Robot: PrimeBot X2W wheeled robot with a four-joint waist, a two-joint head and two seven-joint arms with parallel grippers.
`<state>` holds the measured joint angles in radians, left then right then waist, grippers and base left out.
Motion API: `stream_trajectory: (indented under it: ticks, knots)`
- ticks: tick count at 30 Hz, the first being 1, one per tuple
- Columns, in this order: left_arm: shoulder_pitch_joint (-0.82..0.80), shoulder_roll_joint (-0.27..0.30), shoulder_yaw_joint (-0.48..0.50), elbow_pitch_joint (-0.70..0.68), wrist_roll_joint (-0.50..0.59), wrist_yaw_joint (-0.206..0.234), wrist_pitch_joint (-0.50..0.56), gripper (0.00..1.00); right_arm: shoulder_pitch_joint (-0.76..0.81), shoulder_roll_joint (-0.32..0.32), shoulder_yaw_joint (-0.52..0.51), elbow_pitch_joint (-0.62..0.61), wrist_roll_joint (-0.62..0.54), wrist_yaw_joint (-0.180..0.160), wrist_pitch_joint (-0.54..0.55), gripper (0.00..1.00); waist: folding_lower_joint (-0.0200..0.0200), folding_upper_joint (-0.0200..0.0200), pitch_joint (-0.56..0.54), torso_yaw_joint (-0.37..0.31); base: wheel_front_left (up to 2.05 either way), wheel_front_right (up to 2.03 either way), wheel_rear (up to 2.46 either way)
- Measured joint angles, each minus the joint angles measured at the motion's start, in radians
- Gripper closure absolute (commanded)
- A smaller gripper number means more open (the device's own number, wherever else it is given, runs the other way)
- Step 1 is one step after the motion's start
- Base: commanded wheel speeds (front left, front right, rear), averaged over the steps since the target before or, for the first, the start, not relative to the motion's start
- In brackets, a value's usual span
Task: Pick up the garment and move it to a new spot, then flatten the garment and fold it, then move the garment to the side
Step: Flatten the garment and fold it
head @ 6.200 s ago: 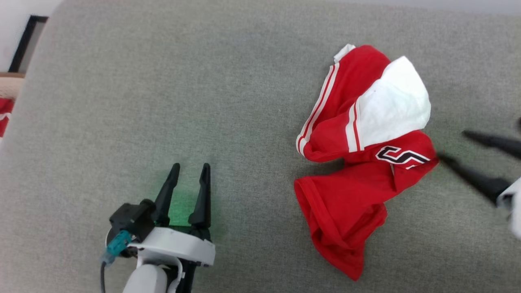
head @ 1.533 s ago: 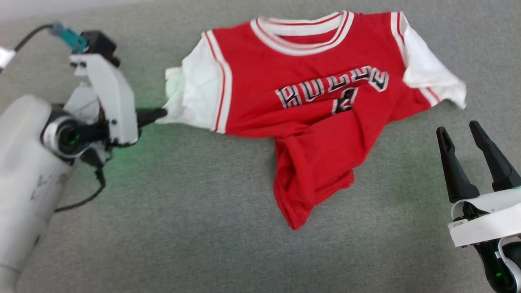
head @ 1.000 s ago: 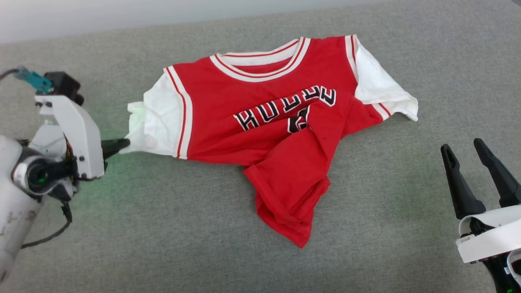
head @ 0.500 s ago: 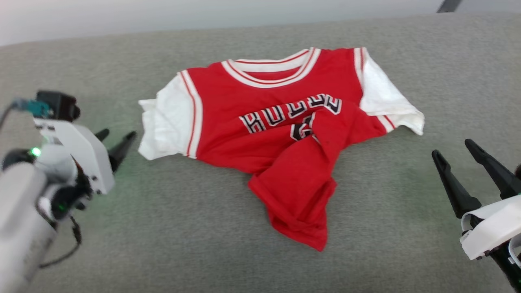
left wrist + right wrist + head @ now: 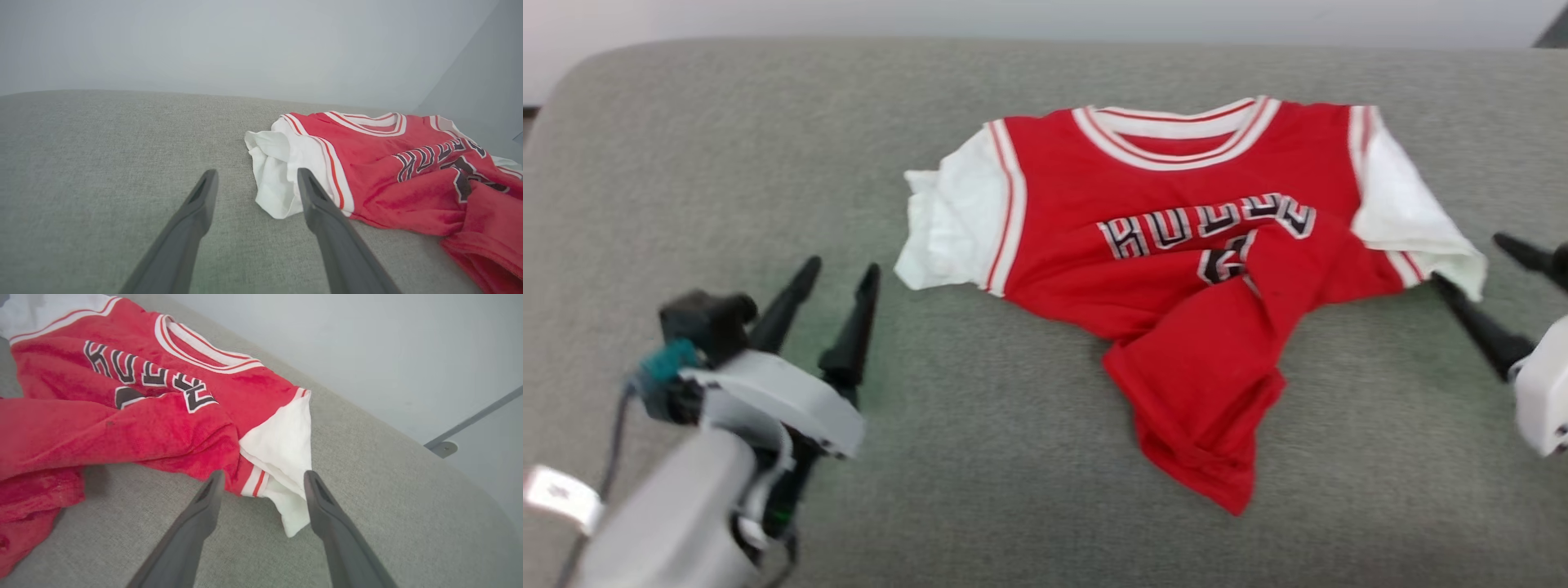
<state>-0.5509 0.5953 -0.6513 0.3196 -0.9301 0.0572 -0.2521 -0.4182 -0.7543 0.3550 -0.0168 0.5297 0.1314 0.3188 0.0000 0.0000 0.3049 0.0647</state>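
Note:
The garment [image 5: 1176,245], a red jersey with white sleeves and black-white lettering, lies face up on the grey cushion [image 5: 727,163]. Its lower part is twisted and bunched toward the front, covering part of the number. My left gripper [image 5: 841,268] stands open, a short way left of and nearer than the left sleeve [image 5: 947,233], holding nothing. In the left wrist view the left gripper [image 5: 257,173] points at that crumpled sleeve [image 5: 273,171]. My right gripper [image 5: 1468,260] is open at the right sleeve's hem [image 5: 1445,253]. In the right wrist view the hem [image 5: 286,465] lies between the right gripper's [image 5: 264,473] fingertips.
The grey cushion's rounded far edge [image 5: 768,49] meets a pale wall behind. A grey metal bracket [image 5: 443,448] shows past the cushion's right end. Bare cushion spreads left of the garment [image 5: 81,163] and in front of it [image 5: 1013,506].
My left gripper has stayed open and shifted a little. My right gripper has moved up to the right sleeve. The head camera has shifted.

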Motion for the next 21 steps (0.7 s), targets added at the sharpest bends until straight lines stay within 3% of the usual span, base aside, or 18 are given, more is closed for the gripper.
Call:
stream_trajectory:
  ticks: [4, 7, 10, 14, 21]
  knots:
    - [0.081, -0.094, 0.116, -0.093, 0.093, 0.039, -0.009, 0.0, -0.097, -0.097, 0.086, 0.048, 0.048, 0.0, 0.044, 0.0, 0.0, 0.0, 0.016, 0.038, 0.0, 0.0, 0.0]
    - [0.147, -0.168, 0.235, -0.166, 0.2, 0.037, -0.012, 0.0, -0.162, -0.167, 0.169, 0.08, 0.07, 0.0, 0.071, 0.0, 0.0, 0.0, 0.034, 0.066, 0.0, 0.0, 0.0]
    - [0.208, -0.23, 0.327, -0.216, 0.312, 0.017, -0.012, 0.0, -0.225, -0.212, 0.248, 0.106, 0.092, 0.0, 0.083, 0.0, 0.0, 0.0, 0.055, 0.089, 0.0, 0.0, 0.0]
    - [0.256, -0.305, 0.406, -0.236, 0.394, -0.045, -0.012, 0.0, -0.308, -0.261, 0.358, 0.128, 0.084, 0.0, 0.091, 0.0, 0.0, 0.0, 0.089, 0.113, 0.0, 0.0, 0.0]
    - [0.27, -0.39, 0.506, -0.22, 0.475, -0.13, -0.012, 0.0, -0.411, -0.274, 0.495, 0.183, 0.085, 0.0, 0.067, 0.0, -0.0001, 0.0, 0.136, 0.135, 0.0, 0.0, 0.0]
